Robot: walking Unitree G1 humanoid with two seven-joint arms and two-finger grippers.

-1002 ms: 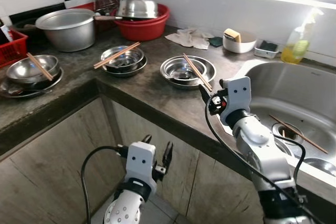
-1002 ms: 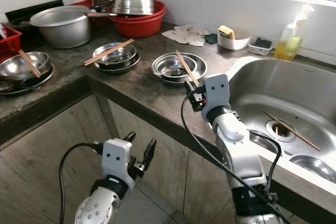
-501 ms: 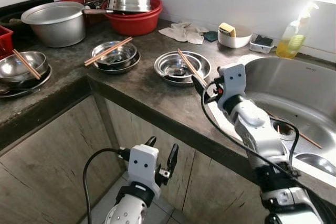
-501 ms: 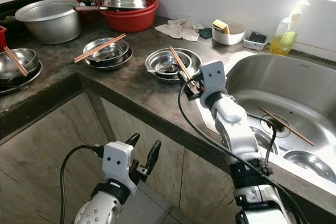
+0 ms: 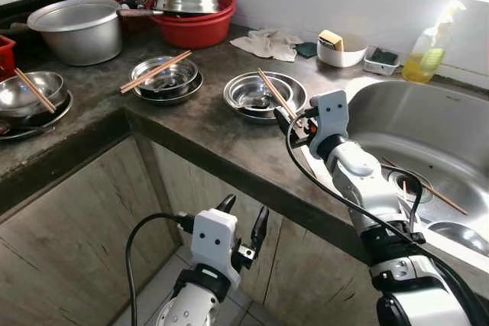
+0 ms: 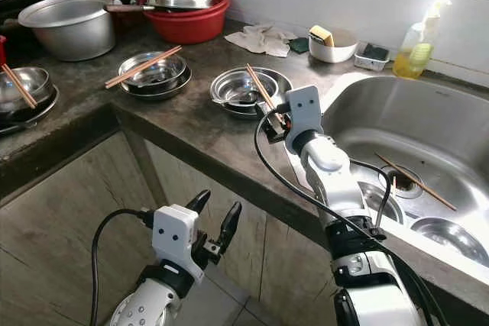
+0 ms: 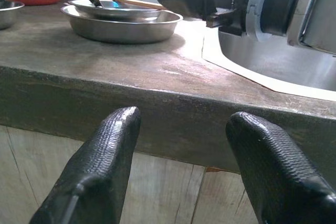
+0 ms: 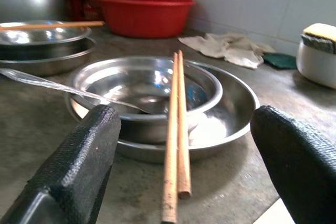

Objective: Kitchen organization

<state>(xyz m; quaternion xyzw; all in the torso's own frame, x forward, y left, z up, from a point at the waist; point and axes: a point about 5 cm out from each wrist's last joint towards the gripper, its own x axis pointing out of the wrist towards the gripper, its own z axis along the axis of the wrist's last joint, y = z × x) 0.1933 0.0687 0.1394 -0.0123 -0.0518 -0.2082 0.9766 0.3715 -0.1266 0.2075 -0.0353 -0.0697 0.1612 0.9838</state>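
Note:
A pair of wooden chopsticks [image 5: 276, 97] lies across a steel bowl [image 5: 252, 89] nested in a steel plate [image 5: 294, 97] on the dark counter. A spoon [image 8: 63, 88] rests in the bowl. My right gripper [image 5: 286, 122] hovers low over the counter at the chopsticks' near ends, open. In the right wrist view the chopsticks [image 8: 176, 124] lie straight ahead between its fingers [image 8: 79, 171]. My left gripper [image 5: 244, 219] hangs open below the counter edge, facing the cabinet front.
Two more bowl stacks with chopsticks [image 5: 157, 72] [image 5: 30, 89] sit to the left. A large pot [image 5: 76, 28], red basin [image 5: 202, 28], cloth [image 5: 267, 42], sponge bowl [image 5: 340, 50] and soap bottle [image 5: 428, 62] line the back. The sink [image 5: 451, 124] on the right holds chopsticks [image 5: 428, 187].
The camera has shifted. My right gripper has moved down and closer to the near ends of the chopsticks. My left gripper has risen slightly below the counter.

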